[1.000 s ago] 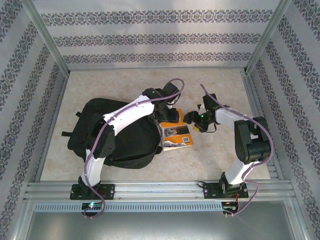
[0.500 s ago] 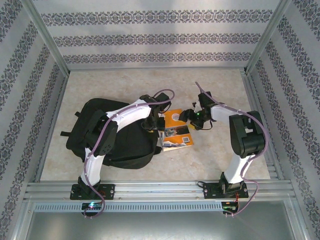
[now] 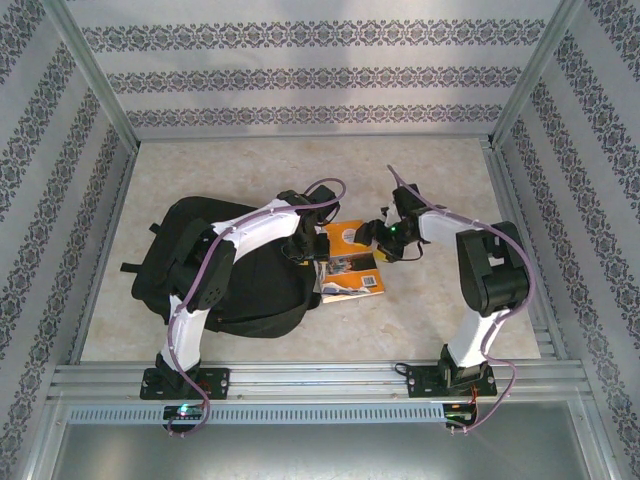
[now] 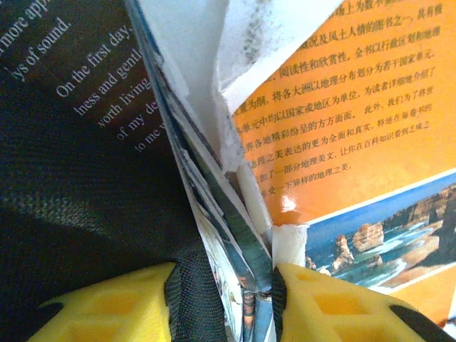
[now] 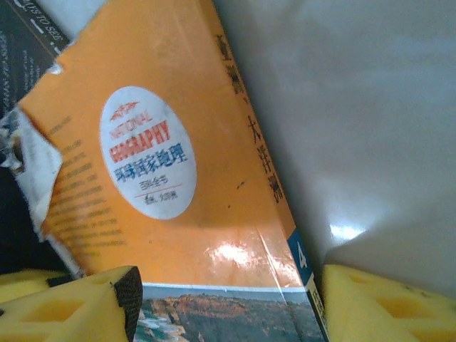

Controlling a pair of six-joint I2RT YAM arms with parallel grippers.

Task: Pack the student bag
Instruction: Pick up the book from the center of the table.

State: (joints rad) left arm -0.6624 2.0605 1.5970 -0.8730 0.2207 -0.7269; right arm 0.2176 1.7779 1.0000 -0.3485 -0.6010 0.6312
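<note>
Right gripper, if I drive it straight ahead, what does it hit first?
The orange book, most likely: its cover lies just ahead between the fingers of the open right gripper, though depth is unclear.

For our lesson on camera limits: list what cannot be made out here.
Top view: student bag opening, under the left arm.
Left wrist view: whether the left gripper pinches pages of the orange book; frame edge crops it.
Right wrist view: whether the right gripper clamps the book; cropped likewise.
</note>
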